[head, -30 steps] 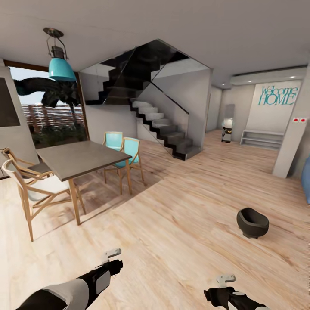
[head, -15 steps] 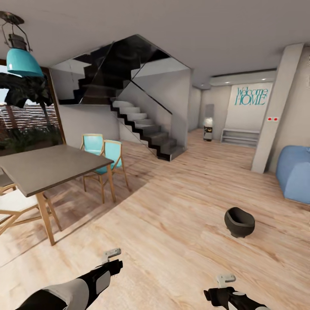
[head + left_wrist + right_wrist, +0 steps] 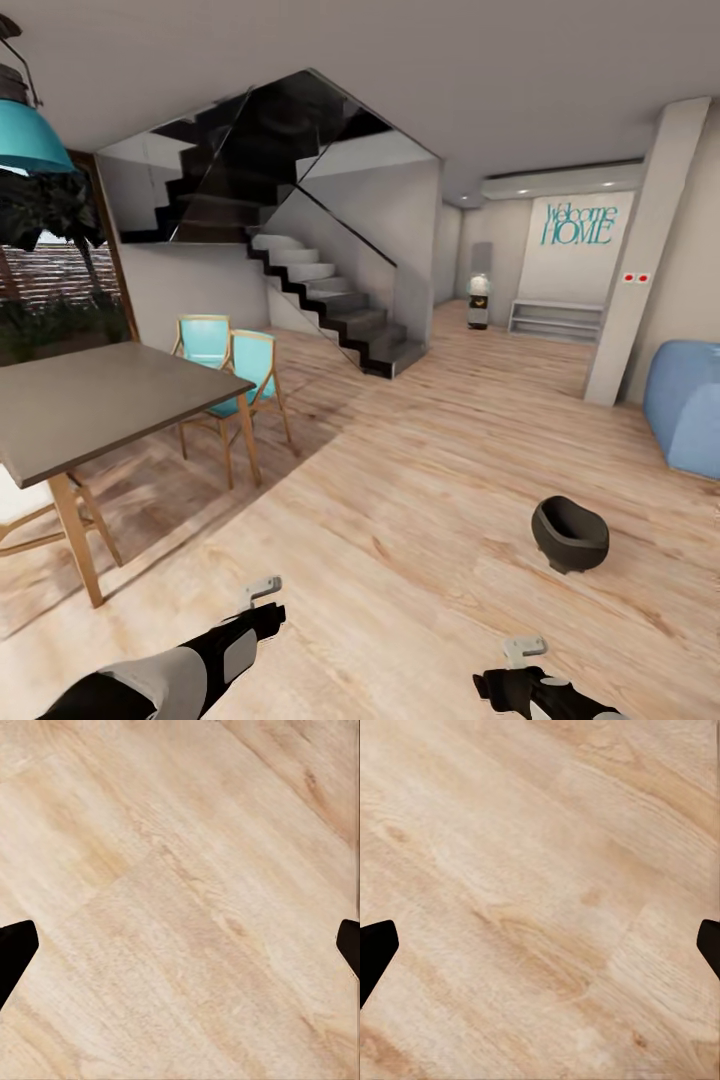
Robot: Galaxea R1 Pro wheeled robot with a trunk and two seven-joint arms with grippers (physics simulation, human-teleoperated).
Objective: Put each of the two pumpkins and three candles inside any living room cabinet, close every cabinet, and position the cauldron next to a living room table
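The left pincer (image 3: 262, 590) hangs low over the pale wood-plank floor (image 3: 420, 520), its 2 dark fingertips (image 3: 15, 949) spread wide at the edges of the left wrist view with nothing between them. The right pincer (image 3: 524, 650) is likewise spread and empty over bare planks.

Ahead and to the right, the matte dark grey round-bellied cauldron (image 3: 569, 534) sits on the floor, tilted so its wide mouth faces partly toward the robot, well apart from both arms. Beyond it a blue upholstered seat (image 3: 688, 405) shows at the right edge. To the left stands a tall grey-topped dining table (image 3: 90, 405) with 2 turquoise wooden chairs (image 3: 235, 365), and a dark staircase (image 3: 320, 290) rises behind.

The robot appears to be travelling through the room, probably toward the cauldron. The next move calls for driving closer and lowering an arm until the rim lies between spread fingers.
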